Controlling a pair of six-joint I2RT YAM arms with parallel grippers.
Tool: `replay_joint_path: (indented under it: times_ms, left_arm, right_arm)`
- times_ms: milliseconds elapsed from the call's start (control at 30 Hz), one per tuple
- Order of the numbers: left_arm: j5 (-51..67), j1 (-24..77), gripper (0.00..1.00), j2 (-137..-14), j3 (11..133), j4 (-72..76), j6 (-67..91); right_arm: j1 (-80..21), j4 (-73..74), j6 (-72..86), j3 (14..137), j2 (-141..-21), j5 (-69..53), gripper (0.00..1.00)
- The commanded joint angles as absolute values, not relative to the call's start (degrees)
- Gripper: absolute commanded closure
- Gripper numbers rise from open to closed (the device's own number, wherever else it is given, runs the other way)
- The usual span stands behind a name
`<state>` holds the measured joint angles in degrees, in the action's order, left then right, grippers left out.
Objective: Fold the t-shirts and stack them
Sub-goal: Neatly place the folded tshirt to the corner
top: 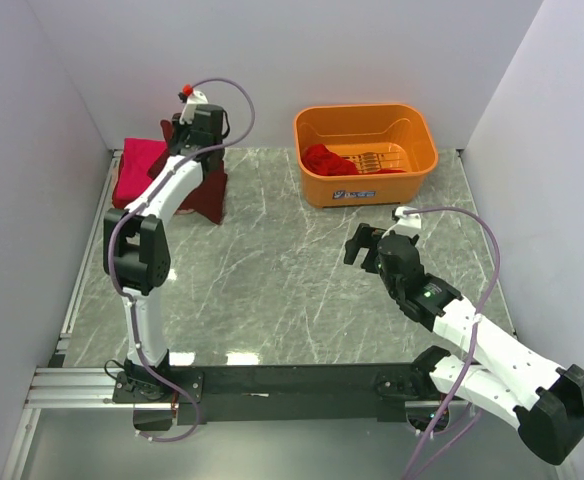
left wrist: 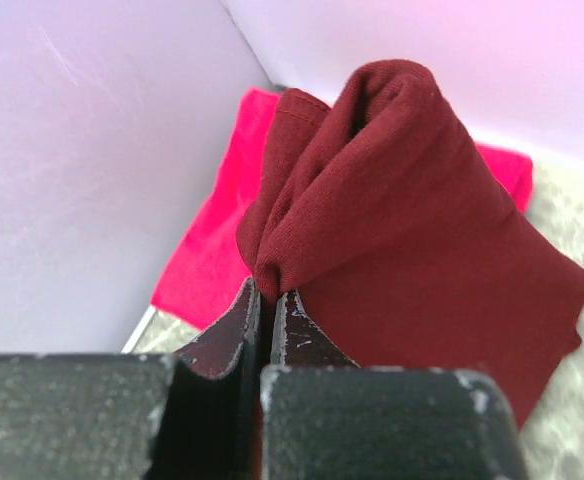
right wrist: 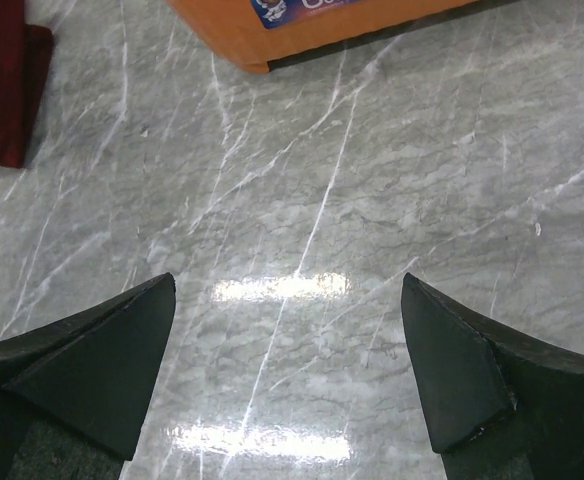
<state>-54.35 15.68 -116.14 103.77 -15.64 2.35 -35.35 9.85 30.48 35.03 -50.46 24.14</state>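
Left claw (left wrist: 269, 322) is pressed together, pinching a bunched fold of the maroon shirt (left wrist: 412, 230). The cloth rises from the fingertips into a rounded hump, and the rest drapes down and away. The maroon shirt is at the far-left corner of the worktop (top: 272, 270), partly over the pink-red shirt (left wrist: 207, 250). The pink-red shirt lies flat against the left wall, its edges showing on both sides of the maroon one. From the top view, the maroon shirt's lower part spreads onto the worktop just right of the left arm.

Right claw (right wrist: 287, 290) is spread wide and pinches nothing. It hangs over the worktop right of centre, near side of the basket (top: 367, 190) and well apart from both shirts. Its wrist view catches a maroon corner at top left and the basket's wall at the top.

Red shirt (top: 329, 158) is crumpled in the left half of the basket, at the far right of the worktop.
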Motion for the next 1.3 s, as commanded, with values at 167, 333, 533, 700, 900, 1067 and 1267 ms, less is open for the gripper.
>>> replay_joint_path:
  times_ms: [167,333,533,700,900,1067,1267]
  left_arm:
    - [-54.0,12.5,0.99,-118.7,115.0,-10.8,-3.0]
    - [-52.0,11.2,0.99,-118.4,118.3,-12.6,-2.6]
    - [-49.7,9.8,0.99,-116.5,119.7,-13.1,-2.6]
    - [-46.6,9.8,0.99,-115.9,122.0,-14.6,-2.7]
    - [-41.8,10.2,0.99,-114.5,122.5,-18.1,-0.8]
    - [-41.0,10.4,0.99,-114.0,124.5,-20.1,1.6]
    - [-40.0,11.2,0.99,-112.7,125.8,-21.6,3.3]
  right_arm:
    - [-34.9,7.9,29.9,35.0,-51.2,25.3,0.00]
    - [-34.7,7.7,29.8,35.0,-51.4,24.9,0.00]
    - [-34.7,7.5,30.0,34.8,-51.5,24.0,0.00]
    - [-34.7,7.6,30.0,35.0,-51.7,23.7,0.00]
    - [-34.7,7.8,30.0,35.2,-51.8,23.6,0.00]
    - [-34.7,7.4,30.0,35.0,-51.9,23.3,0.00]
    - [-34.7,7.6,29.9,35.2,-52.6,23.5,0.00]
